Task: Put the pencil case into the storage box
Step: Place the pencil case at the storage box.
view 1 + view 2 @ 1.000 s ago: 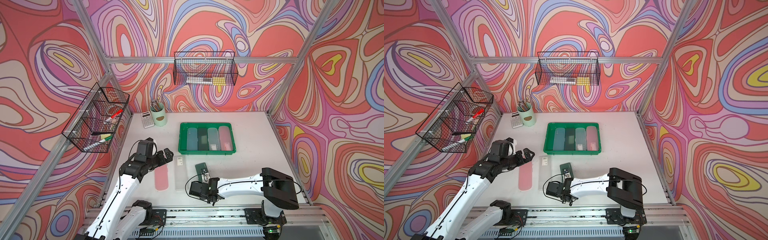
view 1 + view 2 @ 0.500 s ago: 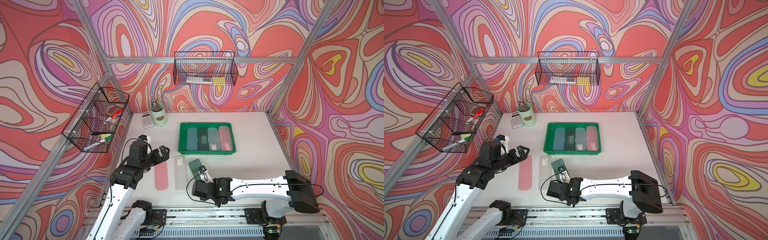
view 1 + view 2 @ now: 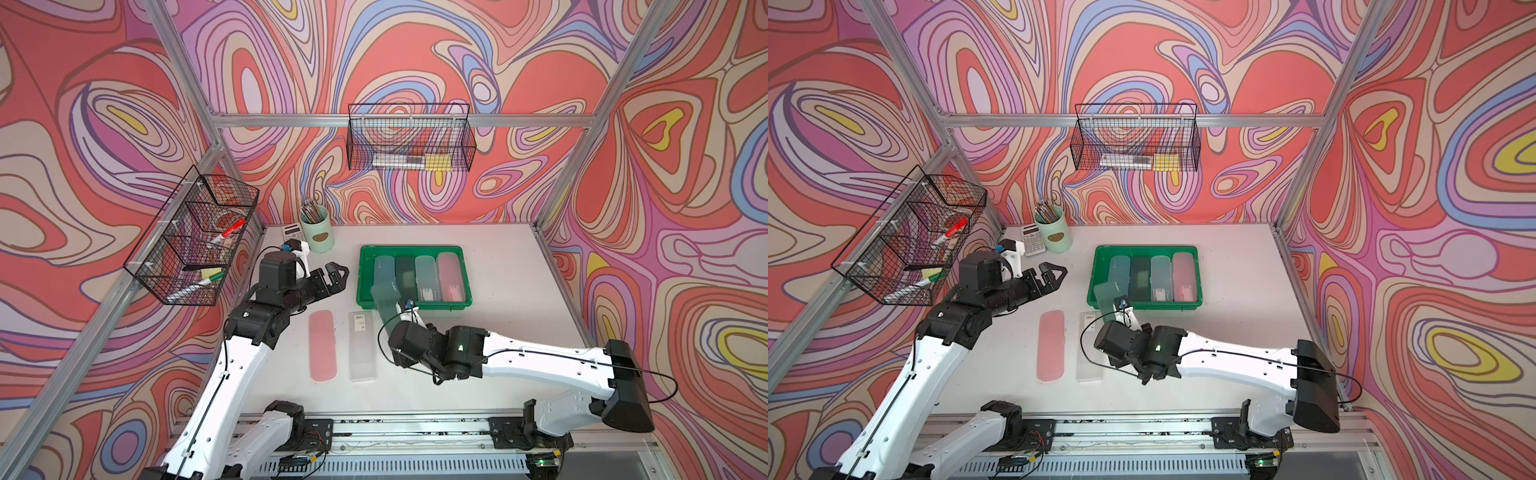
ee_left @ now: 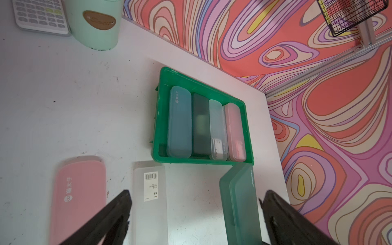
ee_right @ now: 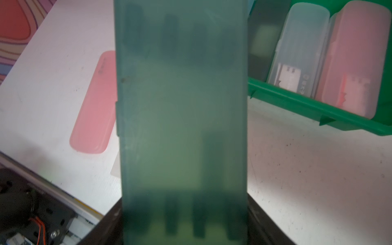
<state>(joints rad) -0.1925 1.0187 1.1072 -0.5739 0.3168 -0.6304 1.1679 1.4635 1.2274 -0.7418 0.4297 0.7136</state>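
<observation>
Nearest on the desk, a pink case and a clear case are laid flat, side by side and just apart. Just beyond them the right hand is clamped on the pencil case — a translucent green one, gripped at its near end and carried clear of the desk. In both top views its far end is seen over the near corner of the storage box on the left arm's side; whether the rim is touched cannot be told. In the box four cases are packed side by side. The left hand is held above the desk beside the box, its jaws spread wide with nothing between them. Farther back a mint cup of pens and a calculator are set by the back wall — and two wire baskets are hung on the walls.
</observation>
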